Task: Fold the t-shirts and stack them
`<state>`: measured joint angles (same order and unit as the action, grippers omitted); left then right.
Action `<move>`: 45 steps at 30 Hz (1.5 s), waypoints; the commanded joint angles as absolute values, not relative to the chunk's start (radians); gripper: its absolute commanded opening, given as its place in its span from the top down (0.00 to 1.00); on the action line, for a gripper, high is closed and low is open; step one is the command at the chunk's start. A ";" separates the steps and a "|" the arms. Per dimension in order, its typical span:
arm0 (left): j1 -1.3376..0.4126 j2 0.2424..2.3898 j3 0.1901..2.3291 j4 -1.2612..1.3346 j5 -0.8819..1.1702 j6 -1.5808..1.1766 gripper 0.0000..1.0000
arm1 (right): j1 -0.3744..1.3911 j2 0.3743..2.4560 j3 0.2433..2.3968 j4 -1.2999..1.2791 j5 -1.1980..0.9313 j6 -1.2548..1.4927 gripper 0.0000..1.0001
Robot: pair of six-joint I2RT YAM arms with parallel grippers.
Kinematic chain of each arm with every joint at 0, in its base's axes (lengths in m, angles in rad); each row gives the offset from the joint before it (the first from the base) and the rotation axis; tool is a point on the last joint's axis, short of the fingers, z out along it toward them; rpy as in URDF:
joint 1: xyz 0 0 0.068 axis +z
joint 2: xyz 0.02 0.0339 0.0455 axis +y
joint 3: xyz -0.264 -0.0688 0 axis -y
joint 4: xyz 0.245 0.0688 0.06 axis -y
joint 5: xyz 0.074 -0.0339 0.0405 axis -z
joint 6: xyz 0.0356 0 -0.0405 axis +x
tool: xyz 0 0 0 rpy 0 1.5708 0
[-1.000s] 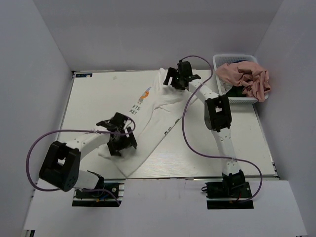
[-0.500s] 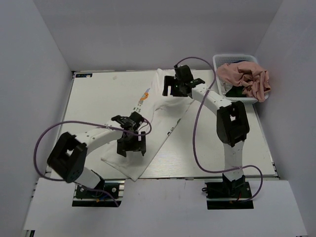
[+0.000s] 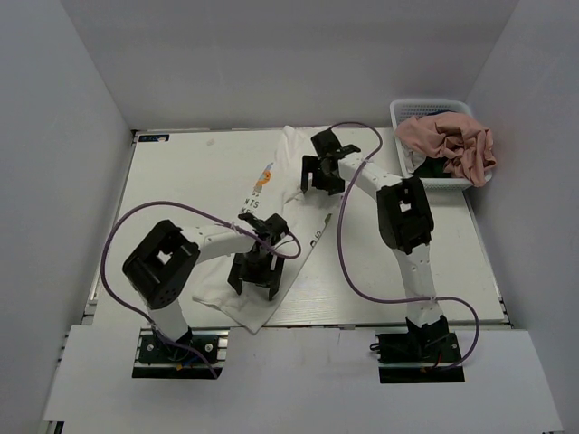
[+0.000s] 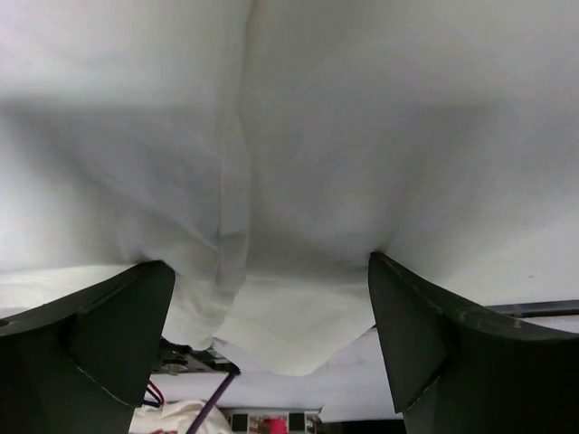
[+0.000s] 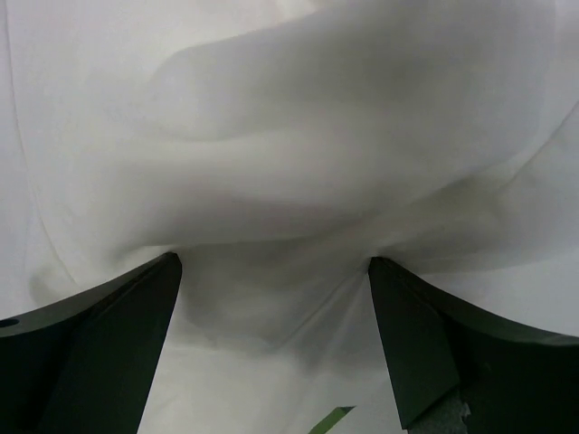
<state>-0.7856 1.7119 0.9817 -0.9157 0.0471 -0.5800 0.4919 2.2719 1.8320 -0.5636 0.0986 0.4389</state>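
The large white t-shirt lies as a long diagonal band on the table, with dark lettering and a small orange-blue print showing. My left gripper sits on its near end, jaws wide open, both fingertips pressing into the cloth. My right gripper sits on its far end, also wide open, fingertips pressing into bunched cloth. In the wrist views the left gripper and the right gripper have only white cloth between the fingers. A pink t-shirt is heaped in the basket over a dark green one.
The white mesh basket stands at the table's far right corner. The table's near edge lies just under the shirt's near end. Purple cables loop from both arms. A green strip shows on the shirt near the right gripper.
My left gripper has moved right and nearer, and the shirt's near end has shifted with it. My right gripper has moved slightly nearer on the far end. The shirt band is narrower and steeper.
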 commanded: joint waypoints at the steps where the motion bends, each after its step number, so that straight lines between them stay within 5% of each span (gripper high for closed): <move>1: -0.833 1.834 1.014 -0.706 0.178 -0.572 0.05 | 0.462 2.387 1.940 -0.614 0.103 0.445 0.10; 7: -0.868 2.031 1.267 -0.682 0.229 -0.638 0.05 | 0.381 2.653 2.325 -0.548 0.048 0.397 0.10; 11: -0.909 2.062 1.429 -0.683 0.215 -0.692 0.01 | 0.336 2.662 2.326 -0.317 -0.024 0.351 0.10; 15: -0.977 1.939 1.428 -0.744 0.052 -0.704 0.01 | 0.314 2.648 2.421 -0.385 -0.138 0.269 0.10; 21: -1.032 1.728 1.319 -0.782 -0.104 -0.741 0.01 | 0.347 2.289 2.176 -0.388 -0.137 0.198 0.10; 30: -0.999 1.452 0.967 -0.908 -0.367 -1.008 0.01 | 0.385 1.811 1.413 -0.336 -0.023 0.385 0.10; 35: -0.973 1.335 0.813 -0.776 -0.365 -1.009 0.01 | 0.478 1.531 0.963 -0.272 0.026 0.532 0.10; 45: -0.928 1.285 0.649 -0.552 -0.258 -0.917 0.05 | 0.716 1.224 0.586 -0.318 -0.124 0.685 0.10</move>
<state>-0.9318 1.2877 0.6758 -0.6567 -0.2905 -0.9432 0.6731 1.2469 0.6201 -0.3416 -0.0589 0.6014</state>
